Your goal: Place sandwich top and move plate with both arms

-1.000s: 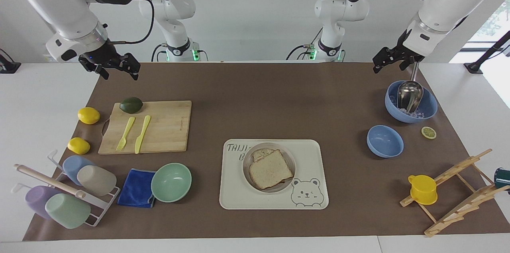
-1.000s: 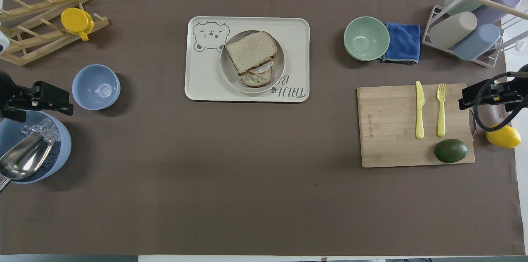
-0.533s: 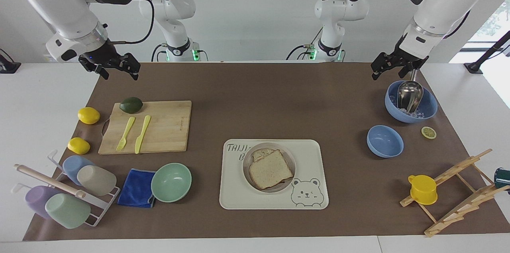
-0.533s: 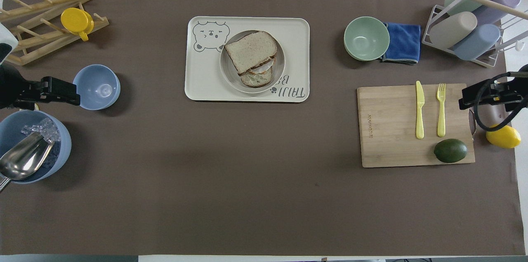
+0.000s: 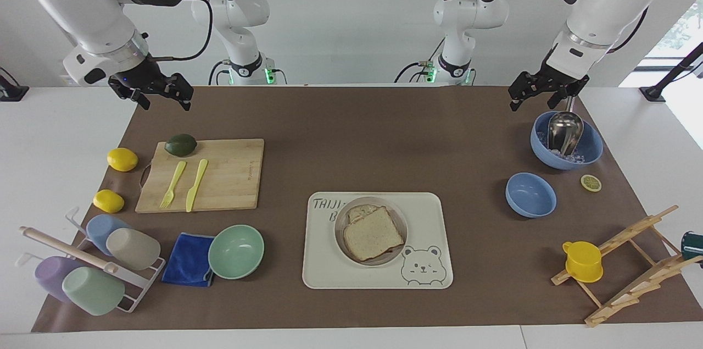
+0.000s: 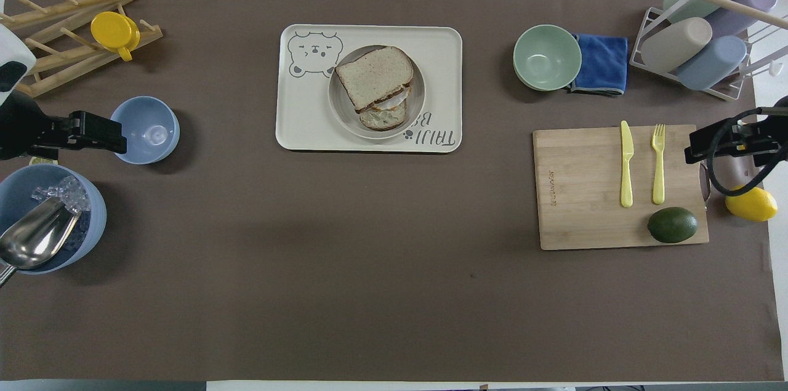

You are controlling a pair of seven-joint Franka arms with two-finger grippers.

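Observation:
The sandwich top (image 5: pixel 373 233) lies on a lower slice with egg on the plate (image 5: pixel 339 226), which sits on the cream bear tray (image 5: pixel 428 211). In the overhead view the sandwich top (image 6: pixel 374 76) sits askew on the lower slice, within the plate (image 6: pixel 420 98). My left gripper (image 5: pixel 534 97) is open and empty, in the air over the mat beside the large blue bowl (image 5: pixel 590 154); it also shows in the overhead view (image 6: pixel 101 140). My right gripper (image 5: pixel 160 97) is open and empty, waiting over the mat's edge by the cutting board (image 5: pixel 230 178); overhead it (image 6: pixel 708 148) hangs by the board's end.
The large blue bowl holds ice and a metal scoop (image 5: pixel 564 130). A small blue bowl (image 5: pixel 530 195), a lemon slice (image 5: pixel 591 182) and a wooden rack with a yellow cup (image 5: pixel 583 261) stand at the left arm's end. A mint bowl (image 5: pixel 236 251), blue cloth (image 5: pixel 188 259), cup rack (image 5: pixel 93 261), lemons (image 5: pixel 122 159) and an avocado (image 5: pixel 180 144) are at the right arm's end.
My left gripper has drifted from above the large blue bowl's rim toward the middle of the table, nearing the small blue bowl in the overhead view. The right arm and the sandwich have not moved.

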